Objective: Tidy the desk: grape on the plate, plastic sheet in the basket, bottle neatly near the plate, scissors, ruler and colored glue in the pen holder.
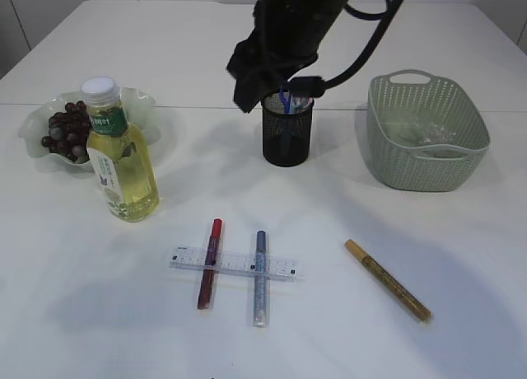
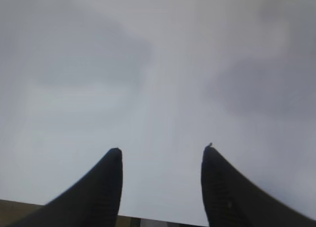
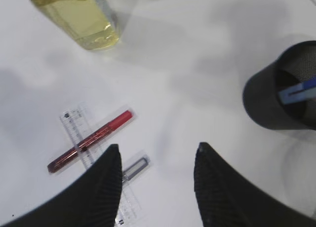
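Grapes [image 1: 66, 132] lie on the pale green plate [image 1: 33, 119] at the left, with the yellow bottle [image 1: 122, 156] upright just in front of it. The plastic sheet [image 1: 428, 136] is in the green basket [image 1: 461, 161]. Blue scissors [image 1: 286, 100] stand in the black pen holder [image 1: 287, 136]. The clear ruler [image 1: 235, 264] lies across a red glue pen [image 1: 210, 262] and a silver-blue one [image 1: 260, 276]; a gold one [image 1: 387, 278] lies to the right. My right gripper [image 3: 157, 148] hangs open above the table between ruler [image 3: 74, 128] and pen holder [image 3: 276, 98]. My left gripper [image 2: 162, 150] is open over bare table.
My right arm [image 1: 280, 41], wrapped in black, hangs over the pen holder at the back middle. In the right wrist view the bottle [image 3: 84, 19] is at the top left and the red glue pen [image 3: 91, 140] lies just left of the fingers.
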You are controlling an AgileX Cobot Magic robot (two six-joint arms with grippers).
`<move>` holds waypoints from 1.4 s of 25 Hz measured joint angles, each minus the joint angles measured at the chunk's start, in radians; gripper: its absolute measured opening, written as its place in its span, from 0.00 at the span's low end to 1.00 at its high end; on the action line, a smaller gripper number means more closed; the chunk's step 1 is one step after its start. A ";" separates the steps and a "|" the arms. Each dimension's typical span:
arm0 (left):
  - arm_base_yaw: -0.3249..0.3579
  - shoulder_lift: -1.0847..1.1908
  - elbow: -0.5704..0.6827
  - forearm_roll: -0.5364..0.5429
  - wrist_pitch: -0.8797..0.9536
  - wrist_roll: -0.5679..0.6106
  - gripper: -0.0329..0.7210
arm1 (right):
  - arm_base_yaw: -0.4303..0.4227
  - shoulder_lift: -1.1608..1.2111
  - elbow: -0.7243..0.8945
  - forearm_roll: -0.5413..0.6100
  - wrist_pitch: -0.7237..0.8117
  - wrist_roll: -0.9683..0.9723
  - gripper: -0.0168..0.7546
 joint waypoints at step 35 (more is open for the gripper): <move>0.000 0.000 0.000 -0.004 -0.053 0.002 0.55 | 0.224 0.112 0.337 -0.054 -0.163 -0.352 0.64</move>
